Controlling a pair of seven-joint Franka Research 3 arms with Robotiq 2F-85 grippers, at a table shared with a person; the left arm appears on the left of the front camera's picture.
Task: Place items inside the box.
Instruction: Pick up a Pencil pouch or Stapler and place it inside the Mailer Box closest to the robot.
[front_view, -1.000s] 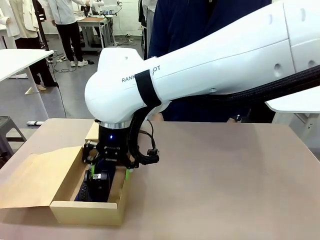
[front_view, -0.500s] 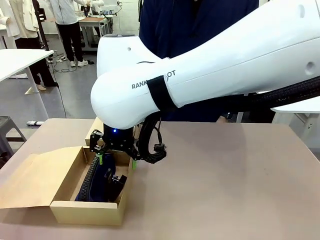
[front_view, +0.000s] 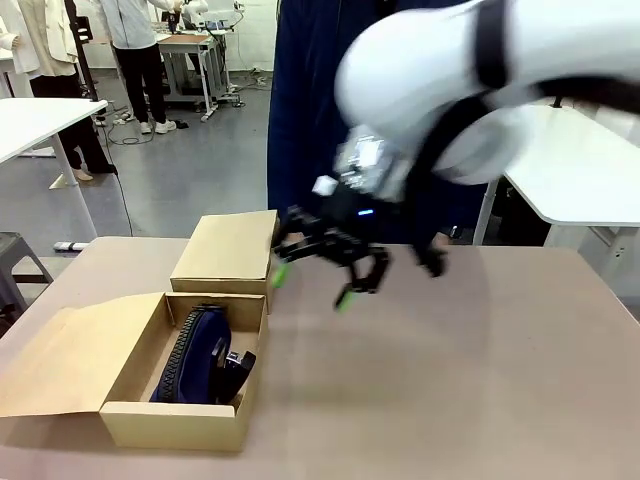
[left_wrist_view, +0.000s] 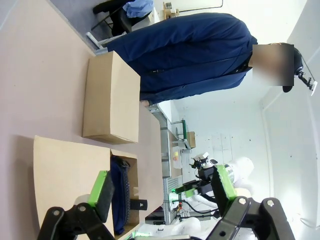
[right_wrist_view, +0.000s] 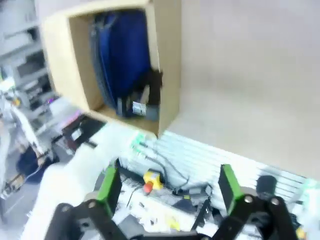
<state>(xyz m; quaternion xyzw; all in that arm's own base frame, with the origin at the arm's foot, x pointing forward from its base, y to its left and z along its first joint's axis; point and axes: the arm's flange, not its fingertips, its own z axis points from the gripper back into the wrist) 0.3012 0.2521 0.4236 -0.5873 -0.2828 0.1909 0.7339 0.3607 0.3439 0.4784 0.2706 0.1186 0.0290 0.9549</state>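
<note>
One navy case (front_view: 193, 350) (partly hidden) in box (front_view: 170, 426).

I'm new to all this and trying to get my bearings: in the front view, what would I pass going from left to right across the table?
box flap → navy pencil case → black stapler → right gripper, open

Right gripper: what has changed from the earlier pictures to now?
The right gripper left the black stapler in the box, rose, and swung toward the robot's right over the table, open and empty. The box and the navy pouch stayed in place.
</note>
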